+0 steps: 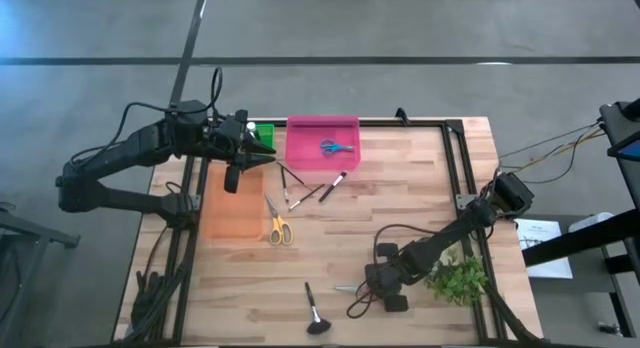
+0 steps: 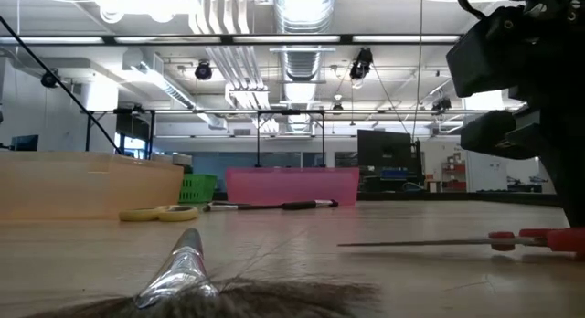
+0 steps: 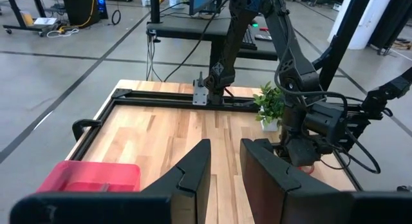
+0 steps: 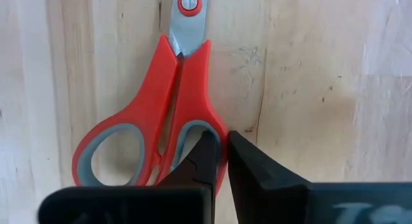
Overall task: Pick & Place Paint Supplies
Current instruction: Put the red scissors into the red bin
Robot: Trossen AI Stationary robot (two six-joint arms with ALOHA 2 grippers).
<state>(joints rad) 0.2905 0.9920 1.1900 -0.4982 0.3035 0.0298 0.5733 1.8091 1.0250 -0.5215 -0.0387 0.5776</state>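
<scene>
Red scissors (image 4: 154,114) beside plant sprig (image 1: 457,280), brush (image 1: 314,310).

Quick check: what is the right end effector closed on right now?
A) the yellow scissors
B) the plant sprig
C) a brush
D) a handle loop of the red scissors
D: the right end effector pinches one handle loop of the red scissors lying flat on the table.

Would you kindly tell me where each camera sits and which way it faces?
High: overhead, straight down; both arms, pink bin.
Low: table height, level across; brush in front, one arm at the side.
Left wrist: past its own fingers toward the right arm.
Right wrist: down on red scissors, right end effector gripping a handle.
Shared: low and right wrist show the red scissors.
</scene>
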